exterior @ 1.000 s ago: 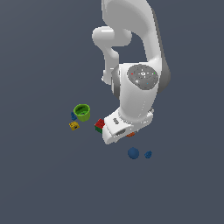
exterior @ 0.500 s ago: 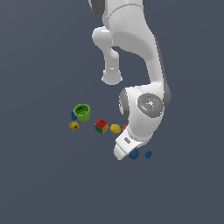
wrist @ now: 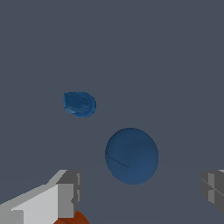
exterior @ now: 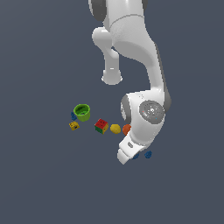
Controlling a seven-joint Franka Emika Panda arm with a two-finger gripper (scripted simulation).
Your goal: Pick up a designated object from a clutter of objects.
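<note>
The smooth dark blue ball (wrist: 131,155) is round, so it has no long axis or facing; a faint curved seam marks its skin, and no writing shows. In the wrist view it lies on the grey floor (wrist: 166,57) between the wide-spread fingers of the grey gripper (wrist: 142,194) (nothing held). The smaller lumpy blue piece (wrist: 79,104) sits at its ten o'clock, apart. The orange ball (exterior: 126,129) lies nearby.
</note>
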